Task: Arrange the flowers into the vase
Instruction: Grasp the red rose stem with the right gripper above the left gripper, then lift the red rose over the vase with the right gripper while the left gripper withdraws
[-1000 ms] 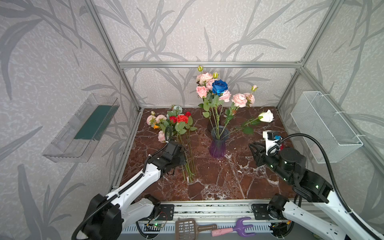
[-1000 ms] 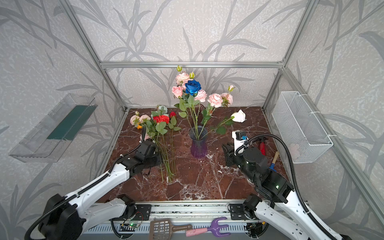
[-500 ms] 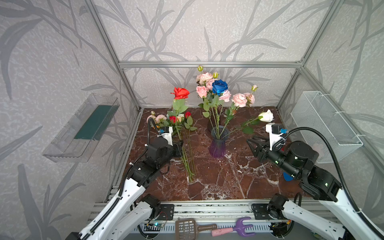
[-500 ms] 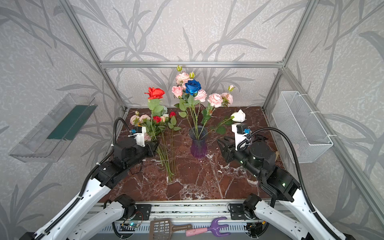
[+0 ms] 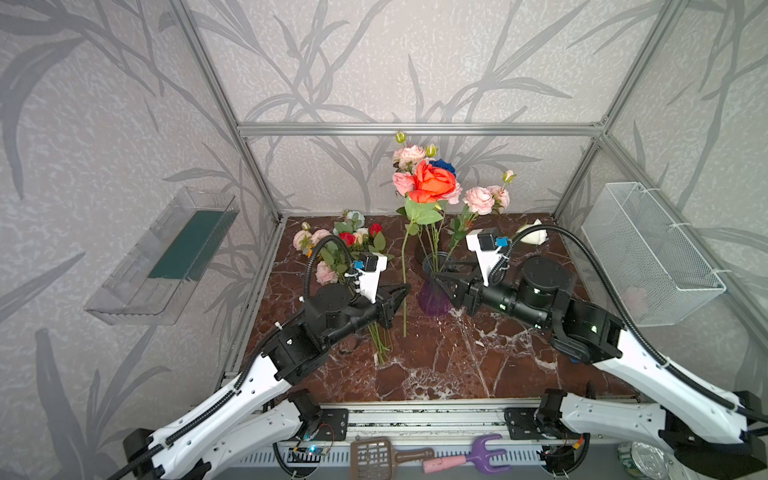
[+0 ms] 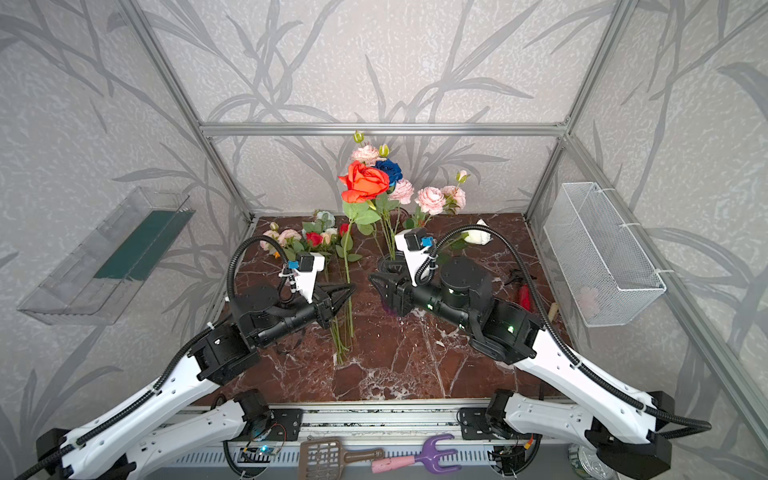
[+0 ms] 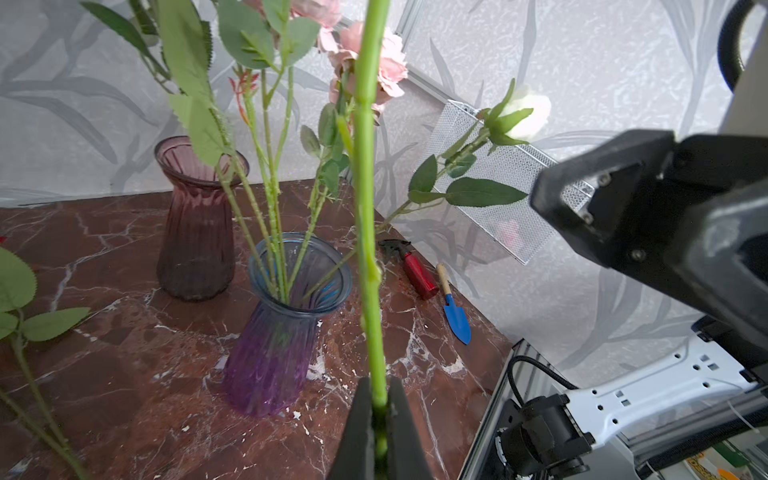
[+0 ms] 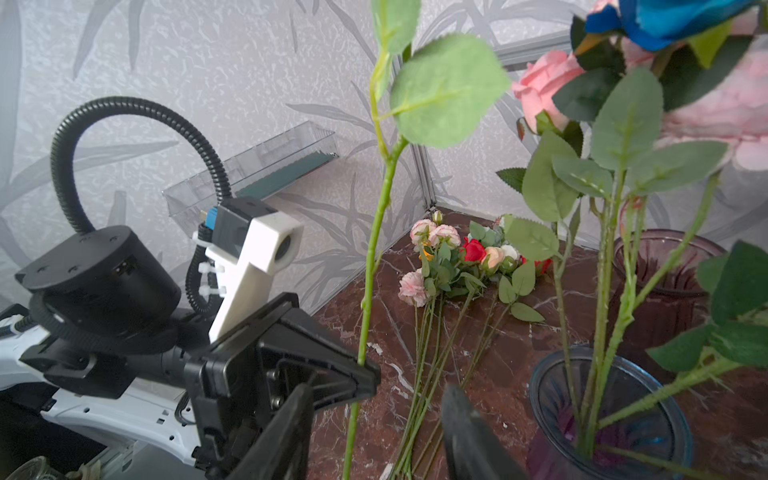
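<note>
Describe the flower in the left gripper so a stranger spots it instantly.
Find the central purple vase. Just left of it, the left gripper pinches one upright stem topped by an orange-red rose. It alone is neither in the vase nor lying flat.

- Purple ribbed glass vase (image 5: 430, 297) stands on the brown marble worktop (image 5: 436, 374).
- Dark ribbed glass vase (image 7: 195, 216) just behind it.
- Bunch of green-stemmed flowers (image 5: 345, 245) lies left.

Bloom of the red rose (image 7: 365, 208) cut off in left wrist view; blue rose (image 8: 665, 20) cropped.
</note>
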### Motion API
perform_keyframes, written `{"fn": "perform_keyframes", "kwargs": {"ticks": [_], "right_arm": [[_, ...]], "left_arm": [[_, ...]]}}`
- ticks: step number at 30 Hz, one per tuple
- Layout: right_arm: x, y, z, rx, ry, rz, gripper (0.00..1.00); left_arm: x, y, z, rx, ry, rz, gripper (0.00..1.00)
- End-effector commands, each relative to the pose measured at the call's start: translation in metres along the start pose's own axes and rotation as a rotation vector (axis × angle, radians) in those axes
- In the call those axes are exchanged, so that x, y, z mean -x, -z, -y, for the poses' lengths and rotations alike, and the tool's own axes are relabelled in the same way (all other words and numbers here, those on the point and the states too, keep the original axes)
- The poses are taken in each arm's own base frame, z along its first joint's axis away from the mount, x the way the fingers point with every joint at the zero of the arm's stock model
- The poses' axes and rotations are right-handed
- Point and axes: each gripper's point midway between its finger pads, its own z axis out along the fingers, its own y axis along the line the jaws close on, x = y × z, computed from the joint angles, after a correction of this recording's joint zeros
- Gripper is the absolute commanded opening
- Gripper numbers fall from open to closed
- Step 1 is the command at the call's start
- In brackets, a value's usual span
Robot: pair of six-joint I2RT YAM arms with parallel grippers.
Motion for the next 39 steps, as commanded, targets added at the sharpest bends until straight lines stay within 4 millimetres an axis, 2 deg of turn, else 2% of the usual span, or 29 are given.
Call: {"fn": "perform_keyframes", "kwargs": {"ticks": [1, 8, 17, 20, 31, 35, 37, 39], "right_arm": [[0.027, -0.009, -0.019, 0.075, 0.014, 0.077, 0.54], [0.027, -0.042, -0.024, 0.119, -0.019, 0.048, 0.53], [0.023, -0.060, -0.016, 0.104, -0.076, 0.045, 0.41], [0.023, -0.066, -0.014, 0.107, -0.091, 0.039, 0.31], [0.026, -0.071, -0.014, 0.116, -0.090, 0.042, 0.07], [0.031, -0.066, -0.012, 0.098, -0.067, 0.059, 0.06], [0.036, -0.061, -0.009, 0.073, -0.040, 0.076, 0.06], [0.041, -0.055, -0.003, 0.033, -0.004, 0.095, 0.06]], "left_arm": [[0.017, -0.001, 0.017, -0.060, -0.035, 0.058, 0.00], [0.015, 0.002, 0.019, -0.066, -0.042, 0.053, 0.00], [0.011, 0.008, 0.016, -0.052, -0.049, 0.057, 0.00], [0.009, 0.007, 0.015, -0.052, -0.053, 0.049, 0.00], [0.003, 0.006, 0.009, -0.026, -0.059, 0.032, 0.01], [0.005, 0.010, -0.004, 0.044, -0.043, 0.059, 0.47], [0.007, 0.017, -0.014, 0.096, -0.041, 0.091, 0.57], [0.009, 0.025, -0.024, 0.150, -0.038, 0.124, 0.61]]}}
